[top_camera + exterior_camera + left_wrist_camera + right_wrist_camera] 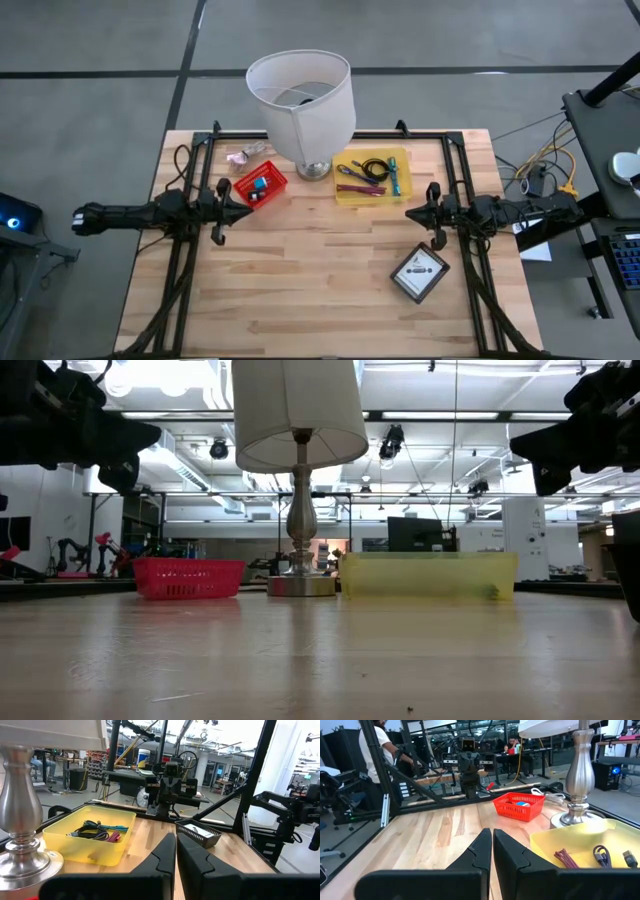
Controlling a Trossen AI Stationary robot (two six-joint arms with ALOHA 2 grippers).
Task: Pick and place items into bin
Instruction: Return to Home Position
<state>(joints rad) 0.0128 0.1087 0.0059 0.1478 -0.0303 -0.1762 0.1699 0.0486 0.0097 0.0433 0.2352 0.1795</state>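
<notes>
Left pincer (pixel 244 203) clenched, empty — left-centre, by red bin (pixel 253 175). Right pincer (pixel 411 213) clenched, empty — right-centre. Teal cable (pixel 396 178), black cable (pixel 373 167) lay in yellow bin (pixel 401 156), upper centre.

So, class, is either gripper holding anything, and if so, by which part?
Nothing is held. The left gripper and the right gripper are both shut and empty, above the table.

Lampshade (pixel 298 410) top past the low view's edge; red bin (pixel 188 578) contents indistinct.
</notes>
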